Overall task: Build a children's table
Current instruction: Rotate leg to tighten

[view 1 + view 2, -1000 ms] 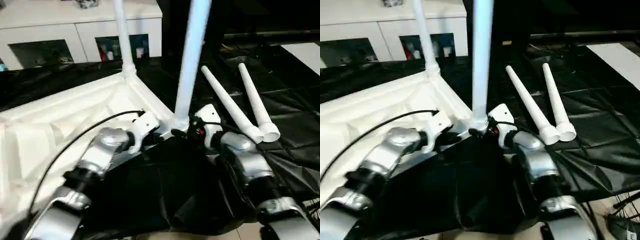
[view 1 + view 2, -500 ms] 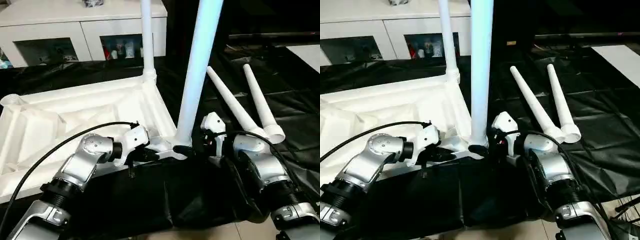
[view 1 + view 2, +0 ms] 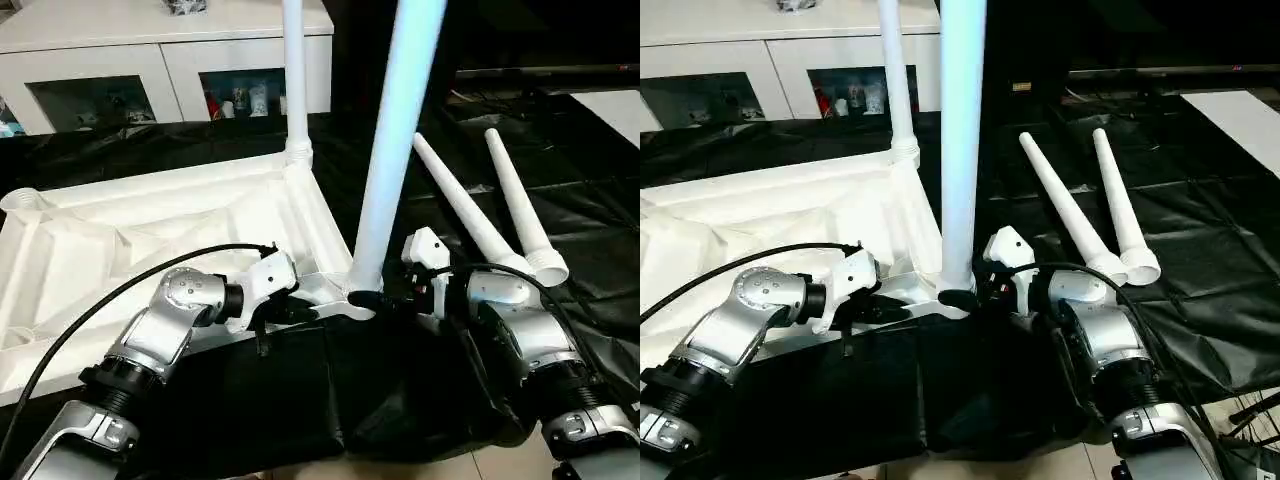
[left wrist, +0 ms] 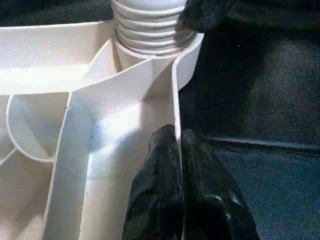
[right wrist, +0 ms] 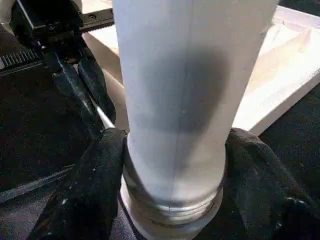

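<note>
The children's table top [image 3: 150,225] lies upside down on the black sheet. One white leg [image 3: 294,80] stands in its far corner socket. A second leg [image 3: 392,150] stands upright in the near corner socket [image 4: 150,40], its ribbed end showing. My right gripper [image 5: 172,145] is shut on this leg's base, one black finger [image 5: 95,185] on each side. My left gripper [image 4: 177,137] is shut on the top's rim just beside that socket. Two loose legs [image 3: 465,215] [image 3: 520,205] lie side by side to the right.
A white cabinet [image 3: 110,60] with glass doors stands behind the black-sheeted table [image 3: 590,230]. The sheet hangs in folds over the front edge between my forearms. A black cable [image 3: 110,300] loops over my left arm.
My right gripper's fingers have closed in on the base of the near leg. The camera shifted a second ago; the left gripper has kept its hold on the rim.
</note>
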{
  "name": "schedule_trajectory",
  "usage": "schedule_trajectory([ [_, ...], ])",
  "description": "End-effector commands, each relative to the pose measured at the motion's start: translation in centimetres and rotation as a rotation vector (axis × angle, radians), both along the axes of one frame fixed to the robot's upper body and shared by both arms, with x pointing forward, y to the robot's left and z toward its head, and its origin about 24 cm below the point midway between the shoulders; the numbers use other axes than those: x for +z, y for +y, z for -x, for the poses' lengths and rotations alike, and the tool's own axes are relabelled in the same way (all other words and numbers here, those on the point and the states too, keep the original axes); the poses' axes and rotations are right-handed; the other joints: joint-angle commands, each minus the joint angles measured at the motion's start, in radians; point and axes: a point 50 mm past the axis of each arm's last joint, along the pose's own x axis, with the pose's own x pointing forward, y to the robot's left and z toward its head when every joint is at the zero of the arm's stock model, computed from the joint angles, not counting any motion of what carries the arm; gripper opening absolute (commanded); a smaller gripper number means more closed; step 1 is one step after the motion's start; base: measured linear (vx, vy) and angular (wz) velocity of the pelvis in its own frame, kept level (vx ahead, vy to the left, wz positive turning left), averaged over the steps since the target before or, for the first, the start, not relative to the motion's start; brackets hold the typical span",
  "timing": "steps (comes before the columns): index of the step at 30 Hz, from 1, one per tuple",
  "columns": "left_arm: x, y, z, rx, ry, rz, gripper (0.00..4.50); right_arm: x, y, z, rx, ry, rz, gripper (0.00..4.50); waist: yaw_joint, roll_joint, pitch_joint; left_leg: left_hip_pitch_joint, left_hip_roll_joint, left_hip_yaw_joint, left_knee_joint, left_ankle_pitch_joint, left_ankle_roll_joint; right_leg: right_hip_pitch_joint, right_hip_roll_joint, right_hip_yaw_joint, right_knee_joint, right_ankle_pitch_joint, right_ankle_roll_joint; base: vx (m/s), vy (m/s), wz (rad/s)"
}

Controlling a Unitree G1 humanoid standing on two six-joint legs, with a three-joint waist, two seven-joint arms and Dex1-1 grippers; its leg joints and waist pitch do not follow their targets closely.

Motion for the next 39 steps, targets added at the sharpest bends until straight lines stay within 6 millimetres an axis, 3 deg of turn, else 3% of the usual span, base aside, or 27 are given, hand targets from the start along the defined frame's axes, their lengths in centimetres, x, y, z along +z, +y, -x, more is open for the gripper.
schedule_trajectory([
  [1,0.1,-0.1,0.1,-0.031,0.008,0.001,0.0,-0.4,-0.2,0.3,0.006,0.009,0.014,2.69,0.005,-0.01,-0.065,0.008,0.019,0.001,-0.047,-0.077,0.108,0.062,-0.063,0.034,-0.049,0.105,-0.276,0.0,0.0,0.0],
  [5,0.0,-0.1,0.2,-0.027,0.01,0.002,0.0,-0.7,-0.1,0.3,-0.017,0.017,0.013,2.64,0.006,-0.011,-0.066,0.008,0.018,0.001,-0.045,-0.07,0.109,0.063,-0.063,0.034,-0.047,0.111,-0.276,0.0,0.0,0.0],
  [8,-0.3,-0.3,-0.4,0.039,0.011,0.002,0.0,-2.0,0.2,0.0,-0.135,0.061,0.013,2.63,0.004,-0.009,-0.064,0.008,0.018,0.001,-0.046,-0.087,0.1,0.061,-0.063,0.034,-0.05,0.084,-0.275,0.0,0.0,0.0],
  [10,-0.5,-0.5,-0.9,0.095,0.006,0.0,0.0,-2.7,0.5,-0.1,-0.2,0.078,0.004,2.63,0.0,-0.01,-0.058,0.01,0.017,0.002,-0.05,-0.128,0.08,0.057,-0.064,0.036,-0.058,0.012,-0.269,0.0,0.0,0.0],
  [12,-0.8,-0.8,-1.5,0.153,0.004,-0.009,0.0,-3.4,0.9,-0.2,-0.28,0.099,-0.018,2.62,-0.001,-0.01,-0.051,0.018,0.017,0.0,-0.057,-0.211,0.034,0.052,-0.067,0.038,-0.073,-0.157,-0.24,0.0,0.0,0.0],
  [15,-1.3,-1.7,-2.4,0.263,0.001,-0.031,0.0,-4.3,2.1,-0.5,-0.435,0.132,-0.049,2.62,-0.004,-0.007,-0.048,0.024,0.017,-0.003,-0.065,-0.263,0.003,0.047,-0.069,0.041,-0.086,-0.282,-0.2,0.0,0.0,0.0],
  [17,-1.5,-2.6,-3.0,0.35,0.005,-0.025,0.0,-5.0,2.9,-0.9,-0.597,0.155,-0.063,2.62,-0.006,-0.004,-0.047,0.026,0.018,-0.005,-0.068,-0.284,-0.014,0.042,-0.07,0.041,-0.09,-0.319,-0.19,0.0,0.0,0.0],
  [18,-1.5,-2.6,-3.0,0.35,0.005,-0.025,0.0,-5.0,2.9,-0.9,-0.597,0.155,-0.063,2.62,-0.007,-0.006,-0.045,0.027,0.015,-0.008,-0.07,-0.309,-0.023,0.042,-0.071,0.039,-0.094,-0.369,-0.172,0.0,0.0,0.0],
  [20,-1.7,-3.4,-3.5,0.407,0.01,-0.034,0.0,-5.3,3.6,-1.2,-0.692,0.167,-0.06,2.61,-0.009,-0.002,-0.041,0.028,0.016,-0.009,-0.074,-0.338,-0.022,0.038,-0.071,0.038,-0.102,-0.412,-0.153,0.0,0.0,0.0],
  [21,-1.8,-4.0,-3.7,0.435,0.012,-0.036,0.0,-5.5,4.1,-1.3,-0.73,0.168,-0.053,2.61,-0.012,-0.001,-0.036,0.04,0.012,-0.009,-0.073,-0.385,-0.026,0.029,-0.071,0.037,-0.113,-0.473,-0.142,0.0,0.0,0.0],
  [23,-1.9,-4.5,-3.9,0.458,0.011,-0.039,0.0,-5.6,4.7,-1.4,-0.768,0.171,-0.049,2.61,-0.012,-0.004,-0.04,0.04,0.01,-0.015,-0.076,-0.392,-0.027,0.035,-0.075,0.034,-0.119,-0.519,-0.118,0.0,0.0,0.0],
  [27,-2.0,-5.9,-4.5,0.498,-0.005,-0.059,0.0,-5.5,6.4,-1.8,-0.861,0.192,-0.067,2.61,-0.01,-0.005,-0.04,0.039,0.011,-0.015,-0.082,-0.391,-0.021,0.031,-0.072,0.036,-0.121,-0.467,-0.118,0.0,0.0,0.0],
  [33,-1.8,-6.5,-4.5,0.458,-0.027,-0.061,0.0,-4.9,7.3,-2.2,-0.82,0.165,-0.1,2.61,-0.008,-0.006,-0.042,0.034,0.011,-0.014,-0.083,-0.39,-0.008,0.033,-0.075,0.038,-0.119,-0.429,-0.124,0.0,0.0,0.0],
  [34,-1.8,-6.5,-4.6,0.452,-0.03,-0.063,0.0,-4.8,7.2,-2.3,-0.827,0.164,-0.105,3.17,-0.007,-0.002,-0.043,0.034,0.012,-0.014,-0.083,-0.39,-0.008,0.033,-0.075,0.038,-0.118,-0.428,-0.126,0.0,0.0,0.0],
  [38,-2.0,-6.0,-4.4,0.406,-0.034,-0.062,0.0,-4.0,6.2,-2.8,-0.844,0.107,-0.129,3.33,-0.008,-0.003,-0.042,0.028,0.012,-0.015,-0.086,-0.375,-0.001,0.037,-0.075,0.038,-0.118,-0.421,-0.127,0.0,0.0,0.0],
  [39,-1.9,-6.0,-4.2,0.375,-0.049,-0.051,0.0,-3.8,6.0,-2.9,-0.823,0.091,-0.125,3.63,-0.008,-0.003,-0.043,0.028,0.013,-0.014,-0.086,-0.368,-0.003,0.037,-0.075,0.037,-0.117,-0.416,-0.127,0.0,0.0,0.0],
])
